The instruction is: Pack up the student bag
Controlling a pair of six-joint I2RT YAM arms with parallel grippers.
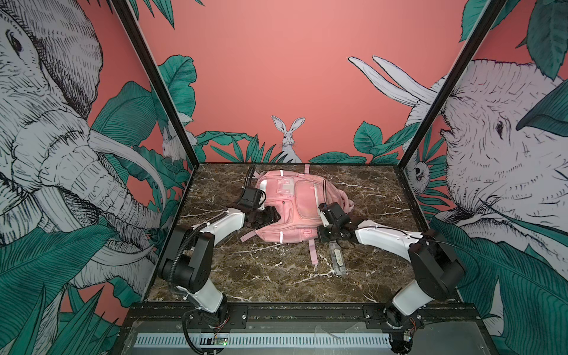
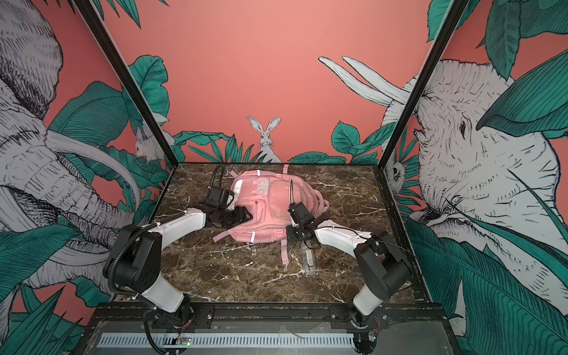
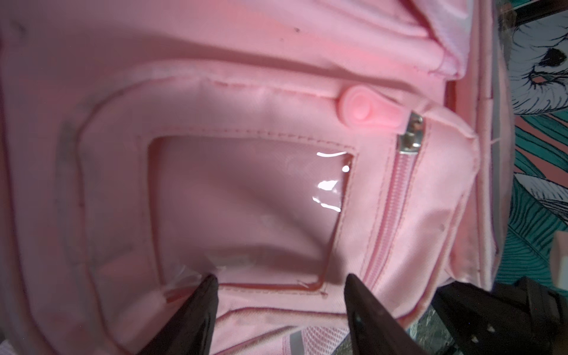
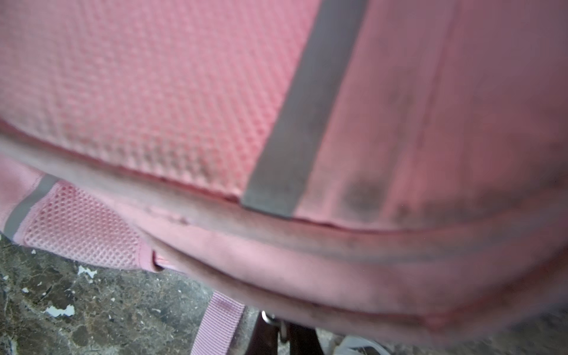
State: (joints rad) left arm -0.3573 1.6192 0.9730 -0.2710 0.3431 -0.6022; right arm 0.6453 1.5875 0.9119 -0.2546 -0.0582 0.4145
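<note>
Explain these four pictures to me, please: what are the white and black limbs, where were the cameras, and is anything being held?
Those limbs are two robot arms bolted at the table's near edge, each ending in a two-fingered pincer. Two pictures look down from two cameras above and show nearly the same scene. The other two come from small cameras on the arms' wrists, so they are close-ups. On the marble table lie a pink student bag and a clear bottle. The left pincer stands open over the bag's clear window pocket, holding nothing. The right pincer is shut, low at the bag's near edge; whether it pinches anything is hidden.
</note>
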